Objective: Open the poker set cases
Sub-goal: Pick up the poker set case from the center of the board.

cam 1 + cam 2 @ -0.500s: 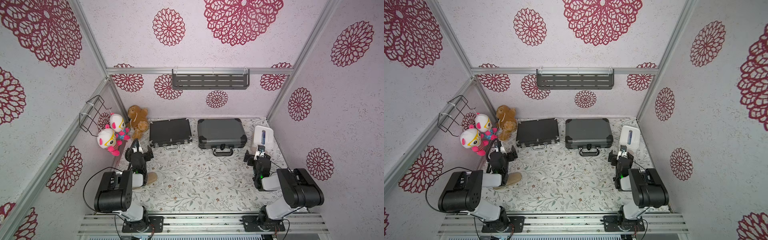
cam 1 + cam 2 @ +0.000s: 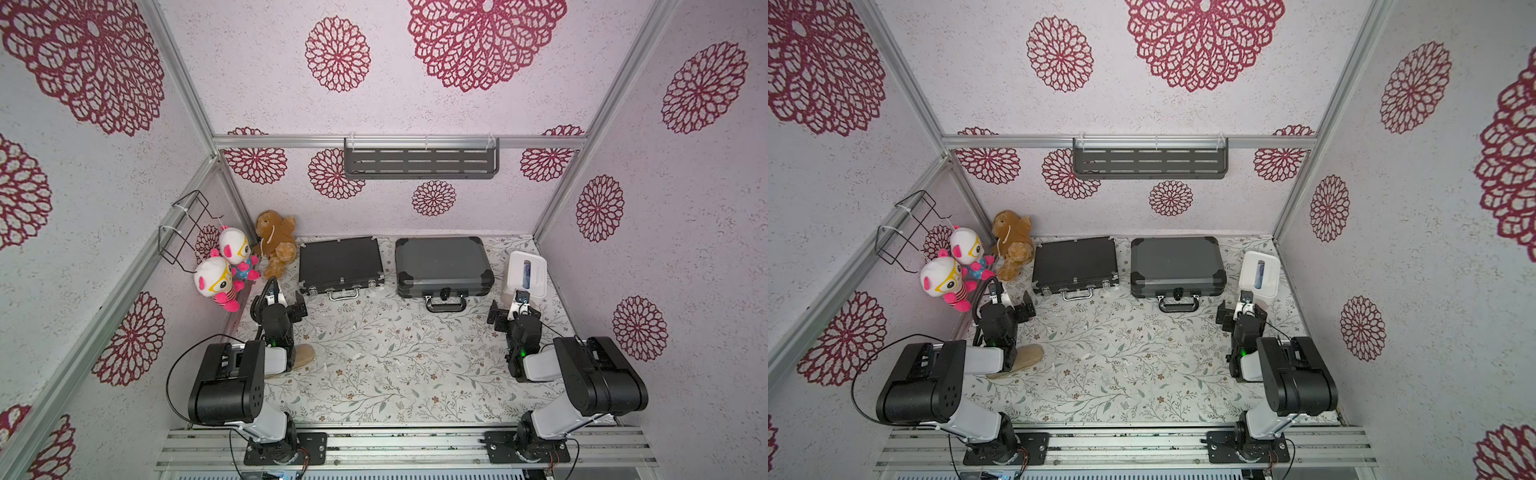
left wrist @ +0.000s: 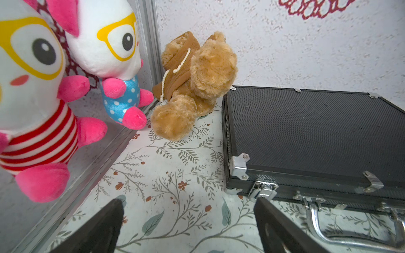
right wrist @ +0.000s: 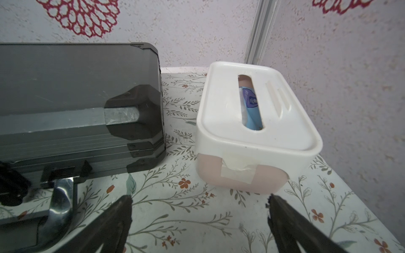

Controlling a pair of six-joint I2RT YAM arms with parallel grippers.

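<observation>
While both top views take in the whole tabletop (image 2: 395, 353), only the wrist views give close detail. In both top views the slim black case (image 2: 340, 262) lies closed just left of frame centre, its silver handle (image 2: 343, 295) facing the arms. The thicker grey case (image 2: 442, 266) lies closed just right of centre, with a strip of tabletop between the two. A white tissue box (image 2: 524, 276) stands right of the grey case. A brown teddy bear (image 2: 276, 241) and two pink-and-white plush toys (image 2: 214, 282) sit at centre left by the wall.

The left fingers (image 3: 98, 230) stand wide apart and hold nothing. The left wrist view shows one of them just beside the black case's silver latch (image 3: 264, 190) near a corner, a nearness too small to read from above.

The right fingers (image 4: 109, 225) are likewise spread wide and empty. The right wrist view shows them aimed at the gap between the grey case's black corner guard (image 4: 135, 114) and the tissue box. It also shows tape (image 4: 238, 168) on the box's front and a blue packet (image 4: 252, 109) in its slot, which is only a blue streak from above. No finger touches the tabletop.
</observation>
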